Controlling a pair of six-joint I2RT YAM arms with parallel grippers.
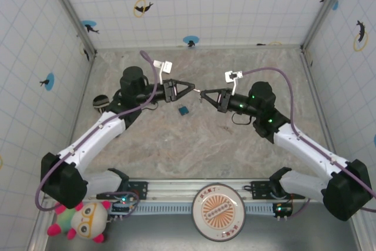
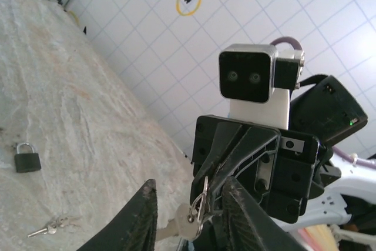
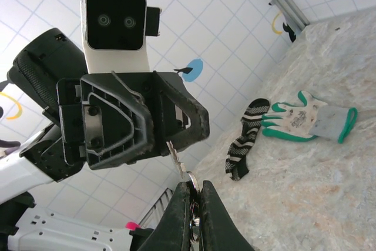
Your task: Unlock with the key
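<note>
The right pincer has its two fingers pressed almost together on the head end of the key, with a thin silvery ring caught at the grip. In the left wrist view the same right pincer faces the camera, and the ring dangles from its closed tips.

The key is one small silvery piece held up in the air above the counter. From above, the key has its long axis running roughly left to right along the line between the two arms. The blade points toward the left pincer and the head toward the right pincer.

The left pincer has its fingers apart with a clear gap. The blade reaches into that gap and its tip is hidden behind one finger, so I cannot tell whether it touches.

One dark padlock lies flat on the counter, well apart from the key. From above, the padlock sits just below the meeting pincers. Nearer the left wrist camera lie some loose keys, too small to count.

Toward the left wall lie one white-and-green glove and, beside it, one black-and-white striped sock.

At the near edge by the arm bases are one plush toy and one round disc.
</note>
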